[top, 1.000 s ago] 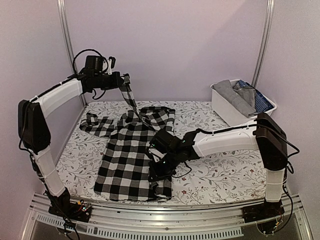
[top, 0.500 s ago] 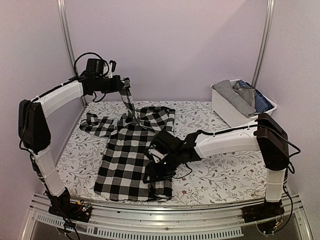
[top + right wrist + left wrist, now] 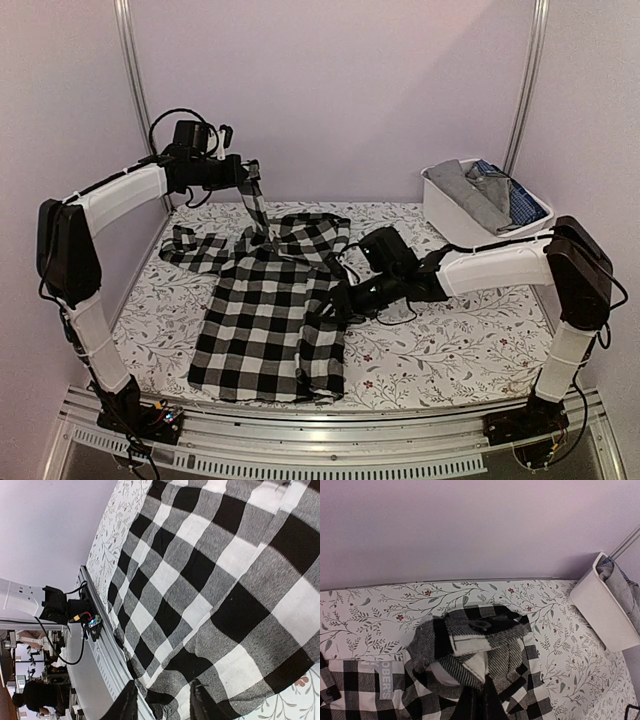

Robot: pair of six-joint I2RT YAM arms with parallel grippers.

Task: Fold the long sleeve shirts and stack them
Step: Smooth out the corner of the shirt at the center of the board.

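Note:
A black-and-white check shirt (image 3: pixel 260 320) lies spread on the floral table cover, its right side folded inward. My left gripper (image 3: pixel 255 172) is shut on one sleeve (image 3: pixel 262 210) and holds it high near the back wall. In the left wrist view the bunched cuff (image 3: pixel 470 650) fills the space at the gripper (image 3: pixel 482 697). My right gripper (image 3: pixel 332 303) hovers open and empty over the shirt's folded right edge. In the right wrist view its fingers (image 3: pixel 127 702) straddle check cloth (image 3: pixel 210 570). The other sleeve (image 3: pixel 190 248) lies at the back left.
A white bin (image 3: pixel 445 215) at the back right holds a grey shirt (image 3: pixel 470 190) and a dark blue patterned one (image 3: pixel 515 200); it also shows in the left wrist view (image 3: pixel 600 610). A metal rail (image 3: pixel 300 420) runs along the table's front edge.
My right gripper has moved away from the shirt's front right corner, back and to the right, and up. The left gripper has hardly moved, still holding the sleeve up.

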